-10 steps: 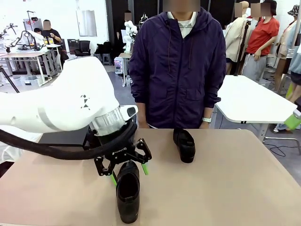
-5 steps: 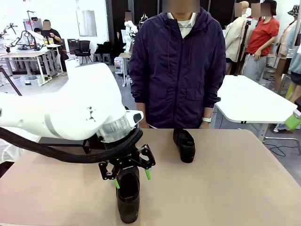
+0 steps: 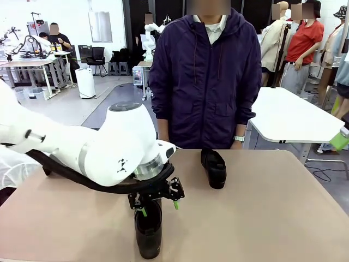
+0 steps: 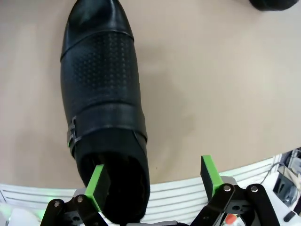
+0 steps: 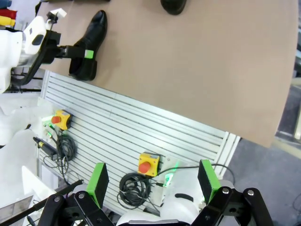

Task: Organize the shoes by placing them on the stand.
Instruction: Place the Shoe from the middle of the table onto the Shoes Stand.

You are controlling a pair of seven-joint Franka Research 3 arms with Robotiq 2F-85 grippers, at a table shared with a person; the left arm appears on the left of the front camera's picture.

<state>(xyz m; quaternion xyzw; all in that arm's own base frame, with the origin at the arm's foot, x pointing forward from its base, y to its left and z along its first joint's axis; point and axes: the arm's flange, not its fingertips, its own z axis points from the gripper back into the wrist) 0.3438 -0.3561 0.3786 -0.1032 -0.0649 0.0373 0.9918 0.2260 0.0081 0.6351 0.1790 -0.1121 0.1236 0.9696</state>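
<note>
Shoes: two are lying on the beige surface (image 3: 272, 218), and neither is sitting on the stand. Judging by that, the task is standing at its start, with every placement left to do.

The near shoe (image 3: 148, 232) is lying at the robot's edge of the surface, toe pointing away from the robot. The far shoe (image 3: 214, 168) is resting well apart from it, just in front of the person (image 3: 206, 82) at the far side.

The left claw (image 3: 159, 207) is hanging directly over the heel end of the near shoe, jaws spread wide and gripping nothing. In the left wrist view the shoe is sitting off-centre. One green pad (image 4: 98, 182) is lining up over the heel opening, while the other is hovering over bare surface beside the shoe. Whether a pad is touching the leather, I cannot tell. It looks like a grasp on the shoe's side wall is being set up.

The right claw (image 5: 152, 181) is also gaping, holding nothing, and hanging off the surface's near edge, well apart from both shoes.
</note>
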